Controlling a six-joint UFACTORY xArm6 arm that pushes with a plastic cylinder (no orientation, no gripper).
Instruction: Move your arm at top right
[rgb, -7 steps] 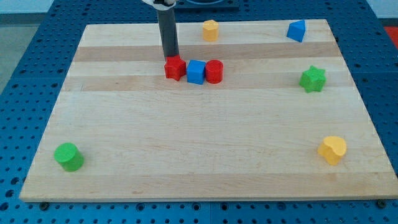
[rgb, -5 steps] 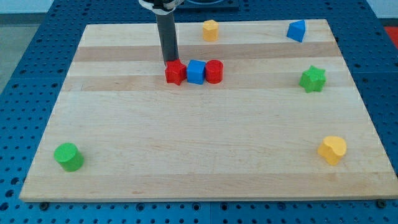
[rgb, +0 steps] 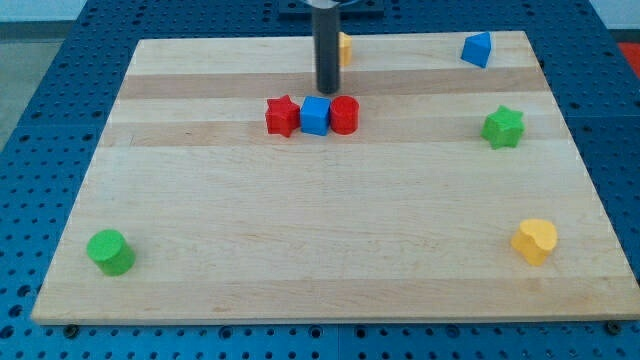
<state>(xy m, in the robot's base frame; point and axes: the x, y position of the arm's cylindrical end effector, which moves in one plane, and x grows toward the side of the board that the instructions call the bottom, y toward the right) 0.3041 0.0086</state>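
My tip (rgb: 327, 91) stands on the wooden board (rgb: 300, 230) near the view's top centre, just above the blue cube (rgb: 315, 115) and apart from it. The rod hides part of a yellow block (rgb: 344, 48) behind it. A red star block (rgb: 282, 115), the blue cube and a red cylinder (rgb: 345, 115) sit touching in a row. A blue triangular block (rgb: 477, 49) lies at the view's top right, well right of my tip.
A green star block (rgb: 503, 127) is at the view's right. A yellow heart-shaped block (rgb: 534, 241) is at the bottom right. A green cylinder (rgb: 109, 251) is at the bottom left. Blue pegboard (rgb: 40, 120) surrounds the board.
My tip has moved to the right and slightly up, from just above the red star to above the blue cube. The red star has moved slightly down the view; the other blocks have not moved.
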